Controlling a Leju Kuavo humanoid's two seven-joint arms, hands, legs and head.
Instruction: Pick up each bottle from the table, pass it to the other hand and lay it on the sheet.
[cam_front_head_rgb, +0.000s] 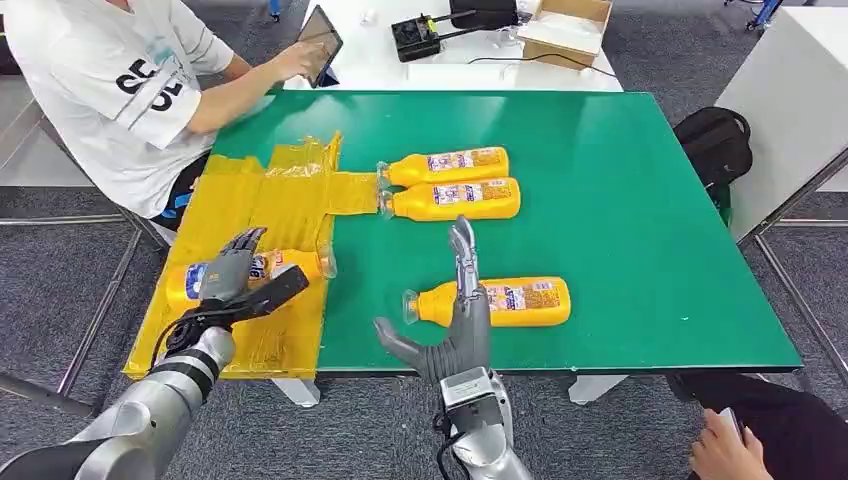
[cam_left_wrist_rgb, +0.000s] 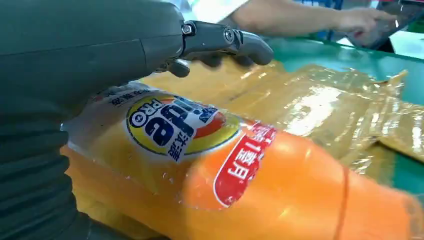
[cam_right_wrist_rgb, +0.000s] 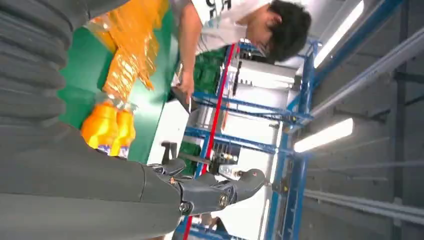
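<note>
The left hand (cam_front_head_rgb: 232, 272) is open over a bottle (cam_front_head_rgb: 290, 265) lying on the yellow sheet (cam_front_head_rgb: 270, 200) at the table's left. The right hand (cam_front_head_rgb: 455, 330) is open, fingers straight, over another bottle (cam_front_head_rgb: 520, 300) near the table's front edge.

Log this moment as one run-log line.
left hand: open, over bottle on yellow sheet | right hand: open, above table bottle | green table: three bottles left

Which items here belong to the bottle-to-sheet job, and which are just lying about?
Job:
- yellow sheet
- bottle on the sheet, under the left hand
- bottle nearest the robot, by the open right hand
- two bottles side by side

Lying about:
- tablet
- cardboard box
- black backpack
</note>
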